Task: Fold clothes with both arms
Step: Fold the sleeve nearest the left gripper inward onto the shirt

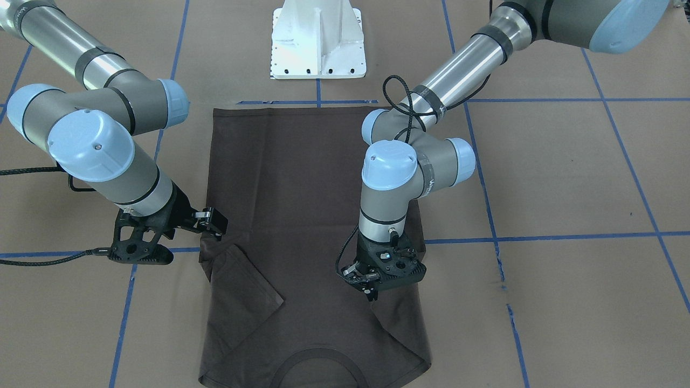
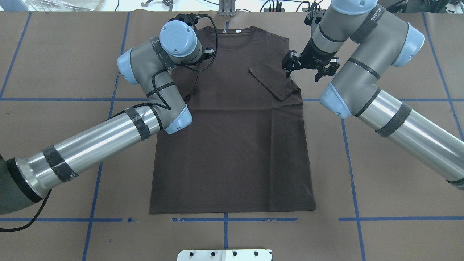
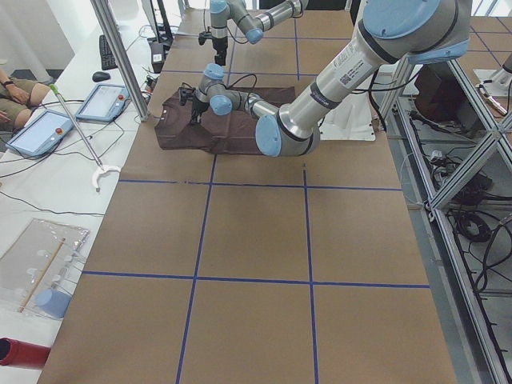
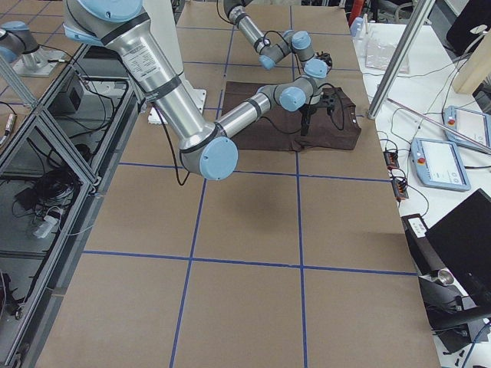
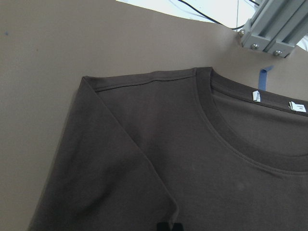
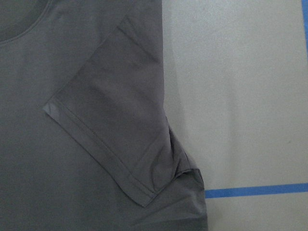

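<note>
- Brown paper crossed by blue tape lines is spread over the table point(image 2: 398, 163). The T-shirt point(image 2: 232, 145) is laid flat at its middle, with the collar point(image 5: 231, 125) at the edge far from the robot and the hem point(image 2: 232, 211) nearest the white pedestal point(image 1: 318, 40).
- Both sleeves are seen turned in onto the body. The right sleeve point(image 6: 115, 110) lies as a slanted flap, and the left sleeve point(image 5: 106, 173) is folded along the shoulder line.
- The left arm point(image 2: 90, 145) is held over the left shoulder area. Its jaws are pressed together, and the left sleeve's end is pinched between them (only their tips show, at the bottom edge of the wrist view).
- The right arm point(image 2: 398, 123) is held at the shirt's edge by the right sleeve with its jaws spread. The cloth is not touched.
- The left sleeve's fold is judged still unfinished. The step in hand is taken to be laying the left sleeve onto the body and letting it go.
- The left jaws would need to be opened to let the sleeve go.
- Sleeve and body layers should later be pinched together, so that the tucked sleeves are not dragged out.
- Both sides should be lifted and carried at one pace, so that the crease is kept straight.
- The small bunch of cloth at the right armpit point(image 6: 185, 168) is best left undisturbed.
</note>
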Robot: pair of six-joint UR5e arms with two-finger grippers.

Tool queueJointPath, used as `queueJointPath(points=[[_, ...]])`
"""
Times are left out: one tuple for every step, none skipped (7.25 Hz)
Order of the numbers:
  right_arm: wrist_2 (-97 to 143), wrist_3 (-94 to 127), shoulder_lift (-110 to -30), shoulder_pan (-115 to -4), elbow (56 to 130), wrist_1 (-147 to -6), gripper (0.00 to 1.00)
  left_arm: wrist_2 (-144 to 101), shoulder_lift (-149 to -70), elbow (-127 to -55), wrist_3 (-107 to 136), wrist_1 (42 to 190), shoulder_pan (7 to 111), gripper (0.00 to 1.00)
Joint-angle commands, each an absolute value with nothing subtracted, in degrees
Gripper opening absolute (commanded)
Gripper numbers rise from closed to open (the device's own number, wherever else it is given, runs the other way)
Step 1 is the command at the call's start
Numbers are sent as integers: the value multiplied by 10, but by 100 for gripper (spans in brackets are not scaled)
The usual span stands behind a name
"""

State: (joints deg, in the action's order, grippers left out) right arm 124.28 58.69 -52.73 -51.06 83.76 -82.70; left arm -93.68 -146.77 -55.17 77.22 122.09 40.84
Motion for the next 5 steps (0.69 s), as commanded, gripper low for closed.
queueJointPath(points=[[1243,587,-527,-511,837,-824,100,-938,-1477,-551,773,1223,408,0],[1243,587,-528,-510,837,-824,100,-937,-1473,-545,773,1239,408,99],[1243,587,-532,-509,837,-810,100,-938,-1471,-545,775,1250,408,100],[1243,591,-540,-509,839,-794,100,-941,-1471,-551,773,1250,409,100],[1243,598,-547,-510,846,-790,100,-945,-1468,-580,773,1242,409,100]])
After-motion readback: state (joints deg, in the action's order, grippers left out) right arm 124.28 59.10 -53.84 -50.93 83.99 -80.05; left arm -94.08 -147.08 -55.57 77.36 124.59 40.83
